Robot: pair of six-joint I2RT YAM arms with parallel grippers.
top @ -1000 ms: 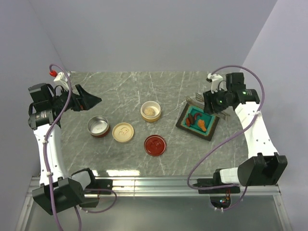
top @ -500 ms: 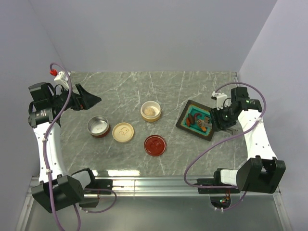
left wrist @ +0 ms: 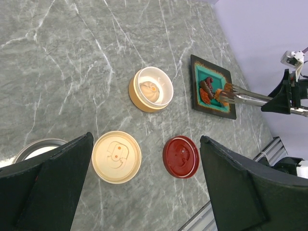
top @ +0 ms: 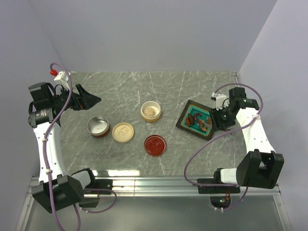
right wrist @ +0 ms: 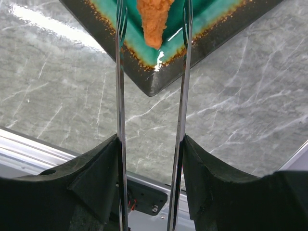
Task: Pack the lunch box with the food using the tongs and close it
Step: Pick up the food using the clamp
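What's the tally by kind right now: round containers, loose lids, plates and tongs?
Round containers: 2 (tan container, metal container)
Loose lids: 2 (cream lid, red lid)
Plates: 1 (plate)
Tongs: 1 (tongs, held in the right pincer)
Total: 6

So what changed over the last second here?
The right gripper, shut on the tongs, swung from the far corner of the tray out to its right side; the tongs now straddle an orange food piece. The left gripper stayed open and still; nothing else moved.
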